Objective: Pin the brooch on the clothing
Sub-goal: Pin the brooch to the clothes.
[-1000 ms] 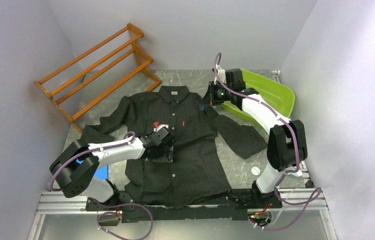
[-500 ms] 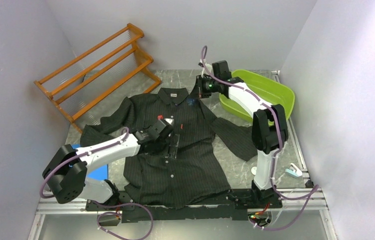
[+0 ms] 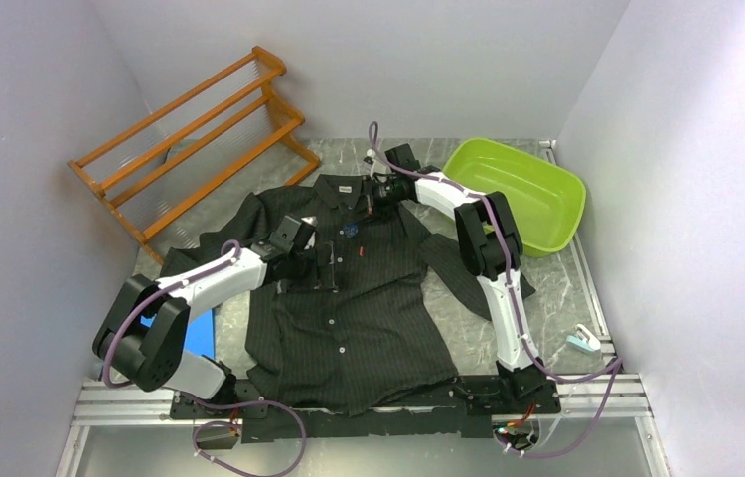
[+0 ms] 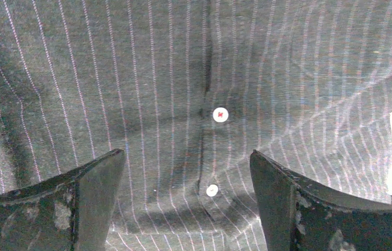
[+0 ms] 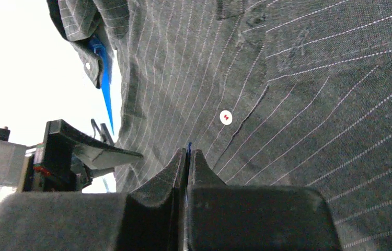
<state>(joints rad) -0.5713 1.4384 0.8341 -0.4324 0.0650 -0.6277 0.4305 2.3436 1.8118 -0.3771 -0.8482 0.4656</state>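
Clothing point(image 3: 369, 318): one black pinstriped shirt, laid front up in the middle of a grey marbled table point(image 3: 557, 288), collar toward the far wall, hem at the near rail, both sleeves spread. Room: pale walls closed it in on three sides. Brooch point(image 3: 349, 230): one, small and blue, at the upper chest just below the collar. In the right wrist view it showed as a thin blue sliver pinched between the closed fingers of the right gripper point(image 5: 187, 157). Left gripper point(image 4: 186, 156): jaws stood wide apart with nothing between them, low over the button placket; contact with the cloth could not be told. Buttons: two white ones point(image 4: 220, 114) counted in the left wrist view, two in the right. Red chest mark point(image 3: 361, 251): one. Arms: two. Wooden rack point(image 3: 200, 129): one, slatted, far left corner. Lime-green tub point(image 3: 532, 194): one, far right. Blue flat item point(image 3: 200, 336): one, beside the left arm's base. Small white-and-teal object point(image 3: 580, 343): one, at the right edge.
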